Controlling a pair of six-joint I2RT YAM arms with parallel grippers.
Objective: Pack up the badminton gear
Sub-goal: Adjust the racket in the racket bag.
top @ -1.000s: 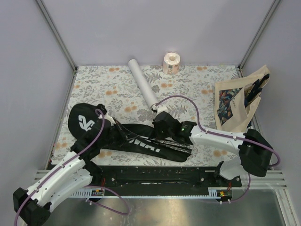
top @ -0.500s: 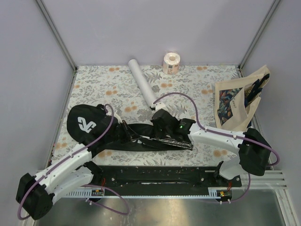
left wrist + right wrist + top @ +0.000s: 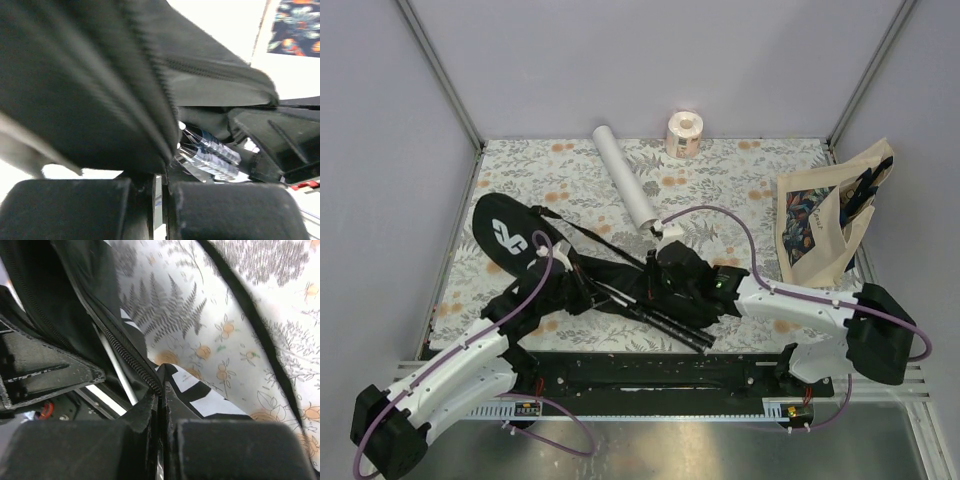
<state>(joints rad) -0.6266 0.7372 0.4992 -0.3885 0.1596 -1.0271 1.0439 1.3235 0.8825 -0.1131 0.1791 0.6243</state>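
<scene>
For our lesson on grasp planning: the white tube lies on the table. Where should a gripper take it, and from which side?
Take the tube at mid-length, straight down from above, fingers closing across its width. It lies flat and slanted, long and round, so a middle grip should balance it, clear of the paper roll near its far end.

We glimpse only the handles and short shaft lengths of the rackets (image 3: 118, 374); their heads are hidden by the racket bag (image 3: 510, 238), whose fabric fills the left wrist view, blurred, its lettering unreadable.
</scene>
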